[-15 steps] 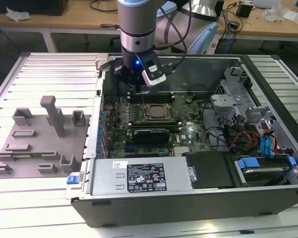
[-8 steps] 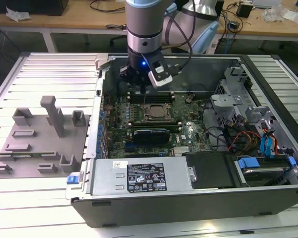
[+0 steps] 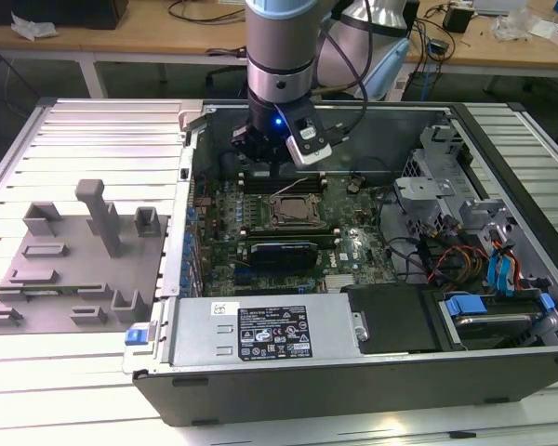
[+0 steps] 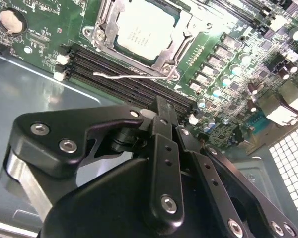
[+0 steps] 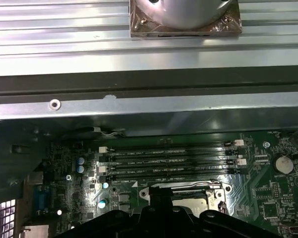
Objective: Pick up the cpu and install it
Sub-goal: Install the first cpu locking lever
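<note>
CPU (image 4: 144, 29), a pale silver-white square, lies flat inside the metal-framed socket (image 4: 105, 26) on the green motherboard (image 3: 349, 243). In the exterior view the CPU (image 3: 295, 212) sits near the middle of the board, inside an open computer case (image 3: 353, 386) that lies on its side on a ribbed metal counter (image 3: 102, 130).

The arm comes straight down into the case. Its black gripper (image 3: 260, 160) hangs over the board just beyond the socket, on the side toward the case's far wall. In the second wrist view the gripper (image 4: 161, 111) is above the rows of dark memory slots (image 4: 89, 62), near the socket but apart from the CPU, and it holds nothing that can be seen. The gripper is closed.

A thin bent wire lever (image 4: 124, 76) lies between the socket and the memory slots. A round coin battery (image 4: 12, 20) sits near a corner of the board.

On the exterior view's left, right beside the case, a grey fixture (image 3: 74, 269) with several raised blocks rests on the counter. A power supply (image 3: 260, 330) fills the case's near edge.
</note>
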Robot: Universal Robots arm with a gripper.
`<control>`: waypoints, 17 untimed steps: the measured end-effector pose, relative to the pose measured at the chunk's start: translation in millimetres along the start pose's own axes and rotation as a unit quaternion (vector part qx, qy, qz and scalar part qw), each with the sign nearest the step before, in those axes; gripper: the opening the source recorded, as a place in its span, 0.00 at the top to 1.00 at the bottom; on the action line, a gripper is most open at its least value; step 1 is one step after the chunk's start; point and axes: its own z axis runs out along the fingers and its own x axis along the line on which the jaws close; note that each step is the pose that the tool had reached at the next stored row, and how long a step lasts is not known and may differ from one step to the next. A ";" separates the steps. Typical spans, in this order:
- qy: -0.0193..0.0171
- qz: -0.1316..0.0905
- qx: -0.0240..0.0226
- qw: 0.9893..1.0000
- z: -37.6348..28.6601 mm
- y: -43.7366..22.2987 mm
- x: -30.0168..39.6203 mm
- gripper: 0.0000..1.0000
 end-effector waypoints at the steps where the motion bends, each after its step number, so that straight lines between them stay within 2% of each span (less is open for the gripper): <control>1: 0.000 0.000 0.000 1.000 0.0 0.0 -0.1 0.89; 5: -0.001 0.005 0.001 1.000 1.5 -0.3 -0.2 0.89; 10: -0.007 0.030 0.002 1.000 5.0 -1.1 -0.1 0.89; 12: -0.010 0.047 0.002 0.999 8.4 -1.8 0.0 0.89; 15: -0.016 0.077 0.003 0.997 12.9 -2.7 -0.6 0.89; 17: -0.017 0.079 0.003 0.997 14.3 -2.8 -4.8 0.89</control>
